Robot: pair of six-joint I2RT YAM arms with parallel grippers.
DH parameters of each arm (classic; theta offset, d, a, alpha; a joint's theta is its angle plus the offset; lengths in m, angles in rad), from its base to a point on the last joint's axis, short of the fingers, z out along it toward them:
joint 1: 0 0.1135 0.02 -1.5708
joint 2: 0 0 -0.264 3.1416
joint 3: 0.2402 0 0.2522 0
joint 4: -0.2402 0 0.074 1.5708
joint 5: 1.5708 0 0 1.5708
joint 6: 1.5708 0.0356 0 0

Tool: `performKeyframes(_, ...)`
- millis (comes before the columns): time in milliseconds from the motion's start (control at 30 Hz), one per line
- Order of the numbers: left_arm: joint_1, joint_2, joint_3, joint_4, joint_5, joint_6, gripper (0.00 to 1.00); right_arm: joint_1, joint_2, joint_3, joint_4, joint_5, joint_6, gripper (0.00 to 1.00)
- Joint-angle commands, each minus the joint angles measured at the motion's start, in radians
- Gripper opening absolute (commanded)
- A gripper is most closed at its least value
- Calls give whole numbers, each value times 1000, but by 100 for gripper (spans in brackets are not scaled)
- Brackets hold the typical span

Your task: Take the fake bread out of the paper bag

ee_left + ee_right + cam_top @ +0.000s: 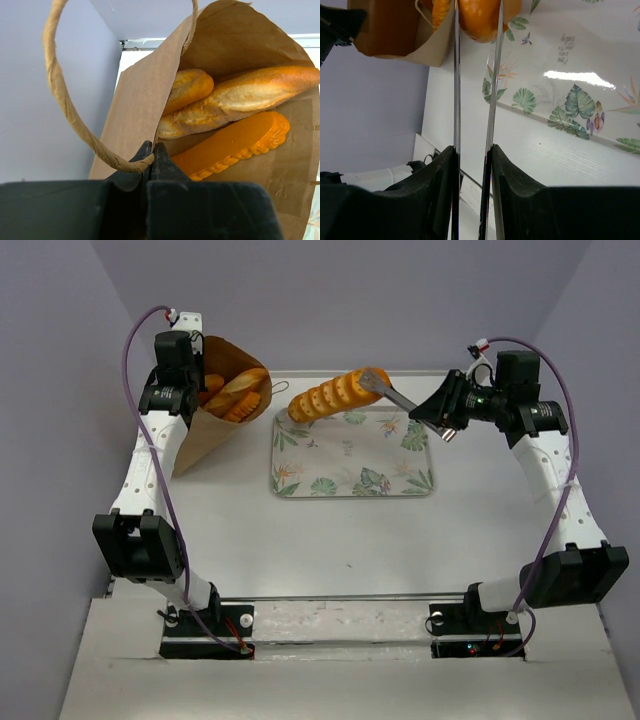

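Tongs in the right fingers [392,395] pinch one end of a loaf [325,400] hanging over the tray [350,455] at 11 o'clock, just outside the bag [205,430], whose edge left fingers [159,157] clamp shut; glossy, stiff and probably light, it may slip or swivel in this end grip.

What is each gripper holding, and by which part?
The left gripper pinches the bag by its handle, near the base. The right gripper holds tongs, which clamp one loaf by its end.
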Motion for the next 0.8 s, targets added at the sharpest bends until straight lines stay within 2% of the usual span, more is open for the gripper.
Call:
performKeyframes(0, 7, -33, 47, 63, -6, -13, 0, 4, -61, -41, 140, -81, 31, 1)
performKeyframes(333, 7, -35, 29, 71, -1, -10, 0, 4, -49, -190, 148, -43, 14, 1)
performKeyframes(500, 7, -36, 23, 75, 6, -11, 0, -14, -43, -248, 139, 51, 5, 1)
performKeyframes(600, 7, -39, 16, 77, 12, -11, 0, -14, -28, -262, 118, 189, -29, 20)
performKeyframes(767, 7, -41, 12, 78, 29, -17, 0, -14, 15, -284, 96, 340, -90, 27)
